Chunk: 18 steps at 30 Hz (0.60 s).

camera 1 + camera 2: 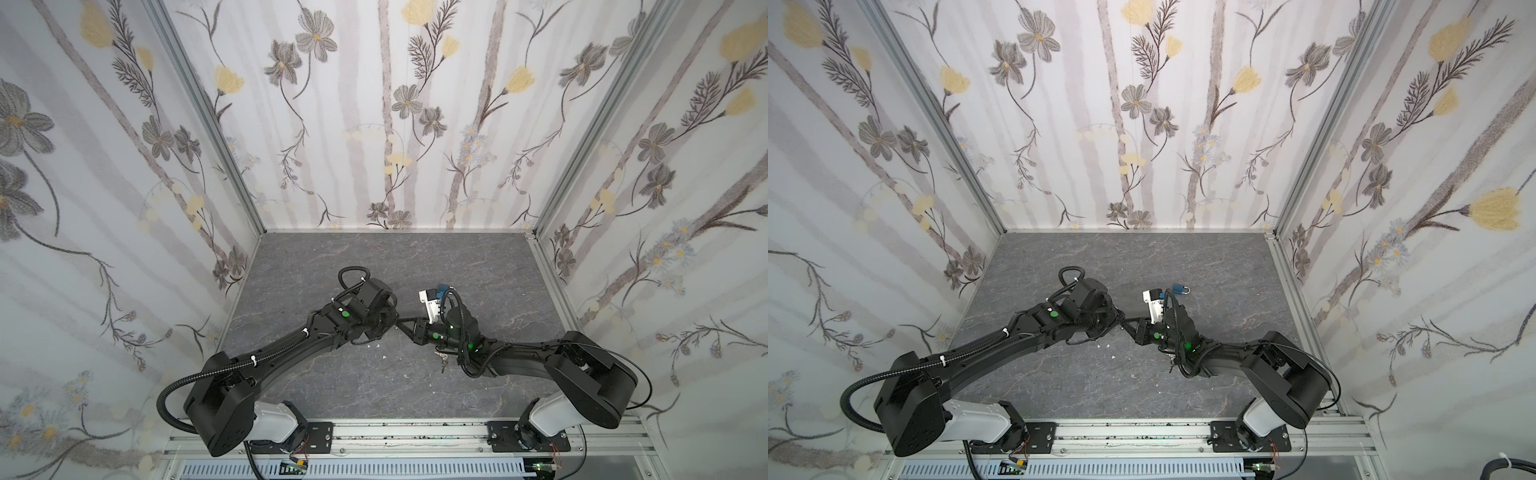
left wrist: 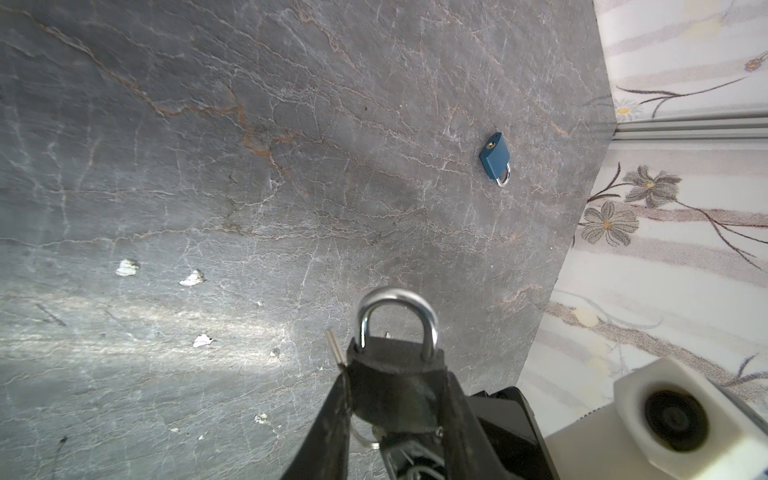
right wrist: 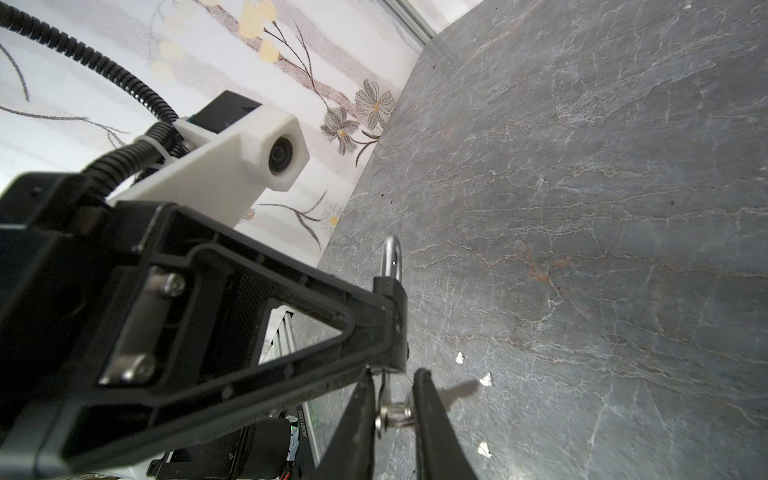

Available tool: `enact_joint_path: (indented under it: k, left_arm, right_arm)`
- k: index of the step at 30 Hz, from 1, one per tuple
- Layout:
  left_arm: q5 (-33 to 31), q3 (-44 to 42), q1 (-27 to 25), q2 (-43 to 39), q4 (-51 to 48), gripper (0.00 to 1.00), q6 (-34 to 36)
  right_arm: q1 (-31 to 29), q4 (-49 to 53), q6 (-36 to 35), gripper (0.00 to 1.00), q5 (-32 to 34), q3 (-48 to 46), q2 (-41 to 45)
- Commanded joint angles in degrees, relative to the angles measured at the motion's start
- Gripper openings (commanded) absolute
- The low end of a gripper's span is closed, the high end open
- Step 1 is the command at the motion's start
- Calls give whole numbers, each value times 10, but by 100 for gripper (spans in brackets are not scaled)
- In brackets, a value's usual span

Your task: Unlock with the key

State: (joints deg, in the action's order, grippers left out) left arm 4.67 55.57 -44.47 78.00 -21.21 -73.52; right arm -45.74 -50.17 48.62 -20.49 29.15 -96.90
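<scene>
Left gripper narrowly open, clamping black padlock.

No legible txt or nos. anywhere

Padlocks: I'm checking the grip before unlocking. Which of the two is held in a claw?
The black padlock, clamped in the left claw with its shackle sticking out. The blue padlock lies loose on the table, touched by nothing.
</scene>
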Motion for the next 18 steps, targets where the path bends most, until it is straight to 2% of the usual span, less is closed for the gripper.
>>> enact_joint_path:
  k: [1,10,18]
  left_arm:
    - [-8,-5,0,-10,23,0,0]
    - [-7,-16,0,-17,52,0,0]
    - [-15,-36,0,-41,95,0,9]
  right_arm:
    - [-1,-45,13,15,-9,5,-5]
    - [2,-68,26,0,-23,1,-12]
    - [18,-121,63,0,-51,-13,-25]
